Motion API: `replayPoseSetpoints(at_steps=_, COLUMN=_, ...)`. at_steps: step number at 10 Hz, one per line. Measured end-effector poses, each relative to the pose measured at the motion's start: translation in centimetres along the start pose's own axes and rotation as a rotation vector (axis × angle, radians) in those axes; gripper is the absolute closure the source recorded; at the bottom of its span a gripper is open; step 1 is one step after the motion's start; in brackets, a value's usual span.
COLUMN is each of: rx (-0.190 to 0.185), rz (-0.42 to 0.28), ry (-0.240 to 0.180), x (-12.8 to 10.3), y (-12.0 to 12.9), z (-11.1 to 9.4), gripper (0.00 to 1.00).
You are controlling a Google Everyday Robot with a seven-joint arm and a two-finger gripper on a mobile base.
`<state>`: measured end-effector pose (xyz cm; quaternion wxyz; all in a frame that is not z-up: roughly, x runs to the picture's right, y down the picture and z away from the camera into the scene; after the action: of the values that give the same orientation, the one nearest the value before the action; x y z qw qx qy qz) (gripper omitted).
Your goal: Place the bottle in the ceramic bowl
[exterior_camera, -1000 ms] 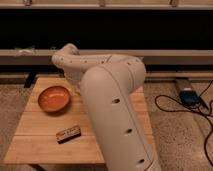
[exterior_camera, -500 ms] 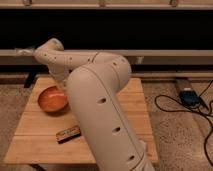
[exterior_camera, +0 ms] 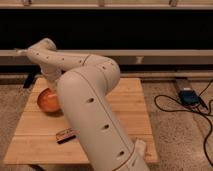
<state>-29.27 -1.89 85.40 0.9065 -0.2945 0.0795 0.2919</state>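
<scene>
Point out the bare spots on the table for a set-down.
Bare wood: the front-left corner of the table, left of the box, and the right side beyond the arm. Crowded: back-left, where the bowl sits under the arm. The gripper is out of sight behind the arm.

Hand (exterior_camera: 20, 51) behind bowl (exterior_camera: 47, 101) (leftward)

The table (exterior_camera: 125, 107) is pale wood with a matt, planked grain. The ceramic bowl (exterior_camera: 47, 101) looks smooth, glazed orange-terracotta. The robot arm (exterior_camera: 90, 115) has a smooth, cream plastic shell with a slight sheen; the gripper is hidden behind it. The floor (exterior_camera: 175, 135) is speckled, stone-like.
</scene>
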Motion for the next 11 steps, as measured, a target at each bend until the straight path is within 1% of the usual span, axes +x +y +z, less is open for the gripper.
replayPoseSetpoints(at_steps=2, rx=-0.019, rz=-0.030, ry=-0.004, x=-2.2, y=1.4, z=0.4, gripper=0.38)
replayPoseSetpoints(at_steps=3, rx=-0.019, rz=-0.041, ry=-0.005, x=-2.7, y=1.5, z=0.6, gripper=0.28)
replayPoseSetpoints(at_steps=4, rx=-0.028, rz=-0.052, ry=-0.007, x=-3.3, y=1.9, z=0.9, gripper=0.22)
replayPoseSetpoints(at_steps=5, rx=-0.041, rz=-0.063, ry=-0.012, x=-4.1, y=2.6, z=1.3, gripper=0.20)
replayPoseSetpoints(at_steps=6, rx=-0.048, rz=-0.064, ry=-0.016, x=-4.5, y=2.7, z=1.5, gripper=0.20)
replayPoseSetpoints(at_steps=8, rx=-0.063, rz=-0.063, ry=-0.022, x=-4.7, y=2.6, z=2.4, gripper=0.20)
replayPoseSetpoints(at_steps=9, rx=-0.072, rz=-0.060, ry=-0.031, x=-4.8, y=2.7, z=2.9, gripper=0.20)
replayPoseSetpoints(at_steps=11, rx=-0.083, rz=-0.030, ry=-0.042, x=-4.1, y=2.0, z=3.6, gripper=0.20)
